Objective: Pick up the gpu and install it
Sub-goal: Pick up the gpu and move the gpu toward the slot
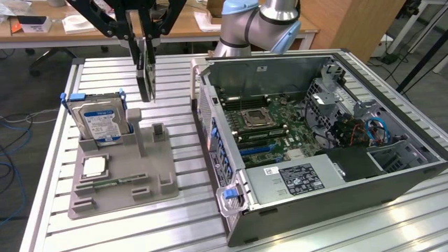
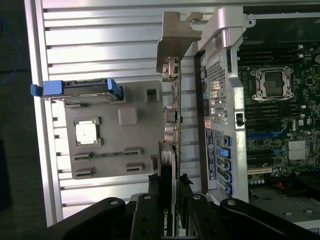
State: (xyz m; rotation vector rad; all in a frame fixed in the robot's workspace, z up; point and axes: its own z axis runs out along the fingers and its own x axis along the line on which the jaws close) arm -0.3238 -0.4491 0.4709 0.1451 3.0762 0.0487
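- End effector [image 1: 145, 42] clamped on gpu [image 1: 146, 76]; card hangs upright above ribbed aluminium worktop [image 1: 182, 220].
- Open computer case [image 1: 315, 131] beside grey tray [image 1: 123, 184].
- Wooden desks [image 1: 185, 32] behind; blue cables [image 1: 18, 119] on floor.

the robot arm [image 1: 263, 23] runs off the exterior view's top edge, the gpu [image 1: 145, 79] hangs edge-on so i can't make out its faces, its top end is buried in the gripper [image 1: 142, 44], and the foot of the hard drive [image 1: 104, 118] is sunk inside the grey holder [image 1: 150, 173].
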